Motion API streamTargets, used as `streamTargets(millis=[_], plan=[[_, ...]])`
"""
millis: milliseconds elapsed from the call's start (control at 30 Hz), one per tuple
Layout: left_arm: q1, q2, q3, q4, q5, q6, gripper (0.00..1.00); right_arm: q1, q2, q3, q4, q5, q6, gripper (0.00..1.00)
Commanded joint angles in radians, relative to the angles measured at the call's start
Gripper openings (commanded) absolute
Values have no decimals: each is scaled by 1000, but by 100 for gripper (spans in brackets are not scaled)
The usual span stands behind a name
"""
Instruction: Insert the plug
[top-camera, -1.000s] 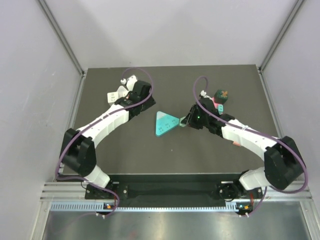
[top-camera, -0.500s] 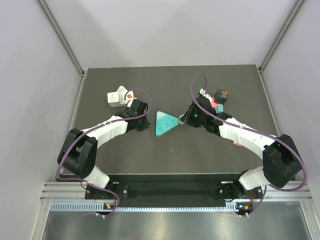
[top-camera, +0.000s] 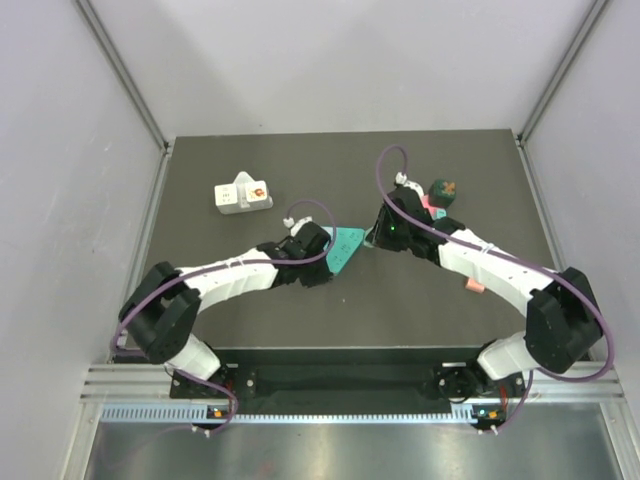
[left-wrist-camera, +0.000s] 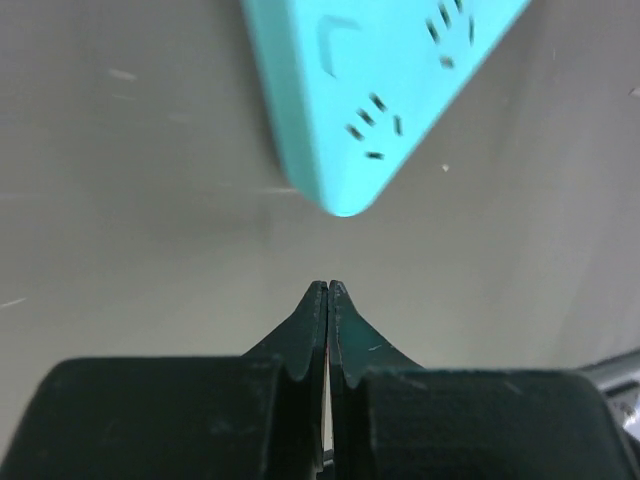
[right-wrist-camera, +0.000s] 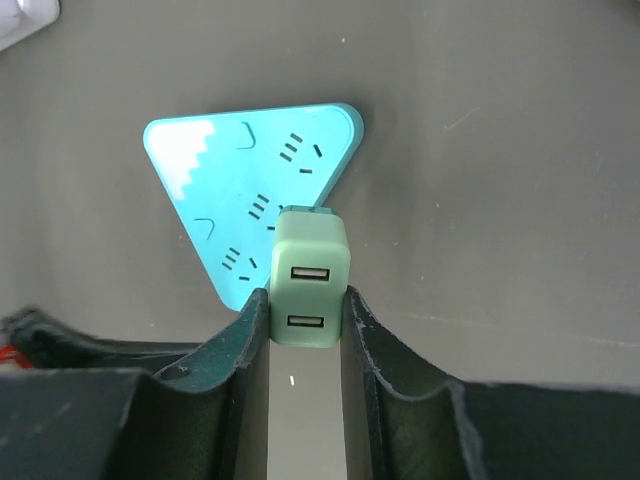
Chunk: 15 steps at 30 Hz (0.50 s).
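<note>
Plug (right-wrist-camera: 310, 290): pale green smooth plastic block, rounded corners, two USB ports; pinched between the fingers of the right tool (right-wrist-camera: 305, 312), at the strip's edge.
Power strip (right-wrist-camera: 240, 200): teal, triangular, slotted, flat on matte dark table (right-wrist-camera: 500, 150).
Left tool (left-wrist-camera: 328, 292): fingers pressed together, empty, just short of the strip's corner.

Blocked mid-frame by teal socket block (top-camera: 347, 245), hemmed by left gripper (left-wrist-camera: 328, 288) and right gripper (right-wrist-camera: 307, 300) with green plug (right-wrist-camera: 311, 280). Open across upper-middle mat (top-camera: 330, 165), between white adapter (top-camera: 243, 194) and small blocks (top-camera: 441, 192).
</note>
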Motion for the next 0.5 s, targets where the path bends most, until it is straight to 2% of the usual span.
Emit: streamTargets(millis=[0,100,167,200,300,333,367,467], plan=[[28,-150,23,-101,-165,30,0,-5,31,89,-24,24,-55,0],[95,-243,40,-115,-220,152,1,-12,80,140,-40,12,-46,0],[187,-263,74,-119,-185,278,7,-11,108,154,-27,-5,-23,0],[219,-259,92,-139,-142,312,23,-12,118,165,-23,-9,0,0],[307,-218,175,-245,-97,424,61,-14,168,183,-15,-25,49,0],[313,-207,206,-263,-99,482,84,-18,187,185,-12,-41,62,0],[313,-184,218,-300,-105,504,97,-18,195,186,-4,-46,74,0],[312,-165,220,-325,-79,542,98,-18,215,186,12,-55,121,0]])
